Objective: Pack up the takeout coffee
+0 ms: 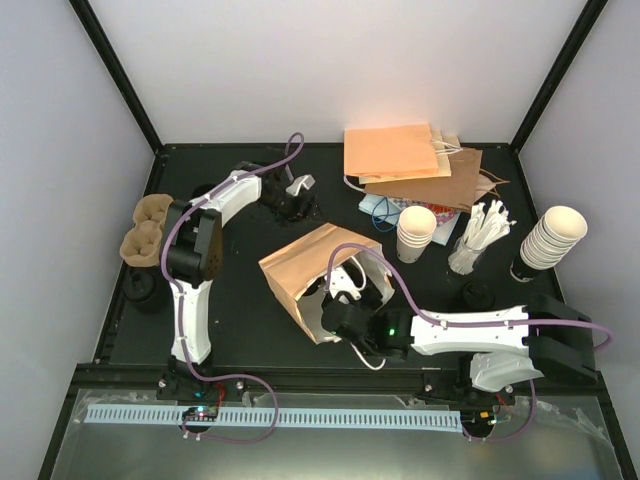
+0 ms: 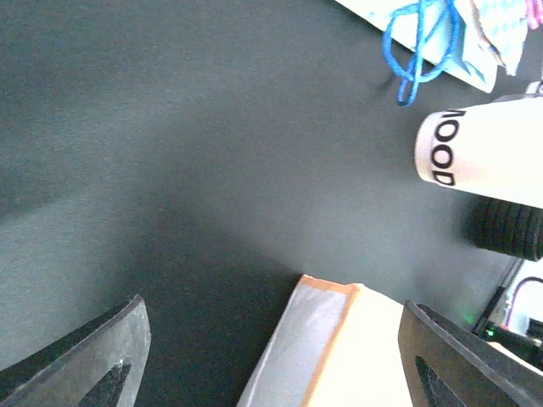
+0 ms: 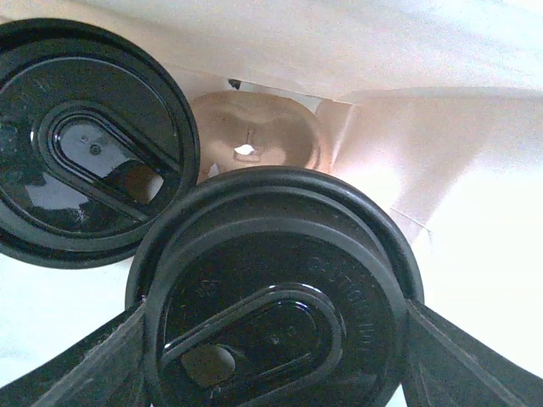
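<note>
The right hand (image 3: pixel 271 366) pinches a takeout coffee (image 3: pixel 280 254) inside the paper bag (image 1: pixel 290 265), apparently to seat it beside a second lidded cup (image 3: pixel 85 136), while the left hand (image 2: pixel 276 339) hovers spread.

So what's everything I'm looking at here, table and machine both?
Open paper bag: one, brown, centre.
Lidded coffee cups: two, black lids showing, inside that bag.
Cup carriers: a stack, brown, left edge.
Flat paper bags: a pile, brown, back right.
Lidless cups: two stacks, white, right side.
White sticks: a bunch, white, between those stacks.
Cord: one, blue, beside the flat bags.
Ribbed stack: one, black, by a cup stack; unclear what.
Table: one, black, under everything.
Left gripper: one, black, open and empty, at the back.
Right gripper: one, black, inside the open bag, closed around the nearer lidded cup.
</note>
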Robot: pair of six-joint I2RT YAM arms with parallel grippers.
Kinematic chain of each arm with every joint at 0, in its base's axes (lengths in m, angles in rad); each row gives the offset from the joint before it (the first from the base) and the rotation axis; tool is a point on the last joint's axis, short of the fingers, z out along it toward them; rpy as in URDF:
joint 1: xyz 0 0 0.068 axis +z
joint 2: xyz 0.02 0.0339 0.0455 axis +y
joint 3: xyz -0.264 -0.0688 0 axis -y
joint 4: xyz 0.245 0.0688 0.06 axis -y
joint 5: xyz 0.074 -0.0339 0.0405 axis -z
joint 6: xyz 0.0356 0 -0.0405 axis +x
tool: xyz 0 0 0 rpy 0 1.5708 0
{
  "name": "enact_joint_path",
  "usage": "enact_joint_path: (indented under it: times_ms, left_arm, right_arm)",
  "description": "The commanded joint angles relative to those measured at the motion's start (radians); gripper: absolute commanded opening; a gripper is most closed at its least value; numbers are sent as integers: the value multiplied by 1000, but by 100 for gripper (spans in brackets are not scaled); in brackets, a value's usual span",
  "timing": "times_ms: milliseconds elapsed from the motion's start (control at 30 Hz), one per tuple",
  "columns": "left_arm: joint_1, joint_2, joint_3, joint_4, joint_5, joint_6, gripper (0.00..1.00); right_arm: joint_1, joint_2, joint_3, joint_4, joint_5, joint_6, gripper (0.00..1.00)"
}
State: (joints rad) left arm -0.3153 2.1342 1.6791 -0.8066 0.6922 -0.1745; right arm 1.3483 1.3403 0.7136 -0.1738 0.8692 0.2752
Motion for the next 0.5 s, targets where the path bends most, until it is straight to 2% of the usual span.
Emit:
enact_joint_path:
  times_ms: [0,233,333,467]
  left_arm:
    - [-10,12,11,12,106,16,82]
    - [-21,-5,-24,30,101,12,79]
    - [-23,-7,-28,26,101,19,78]
    - [-34,-1,-28,9,111,41,77]
  right_arm:
    - [-9,8,38,-2,38,106,46]
    - [-9,-33,73,-59,20,90,45]
    - [-9,-57,54,-52,35,-5,45]
    - [-10,-88,19,6,-78,-216,45]
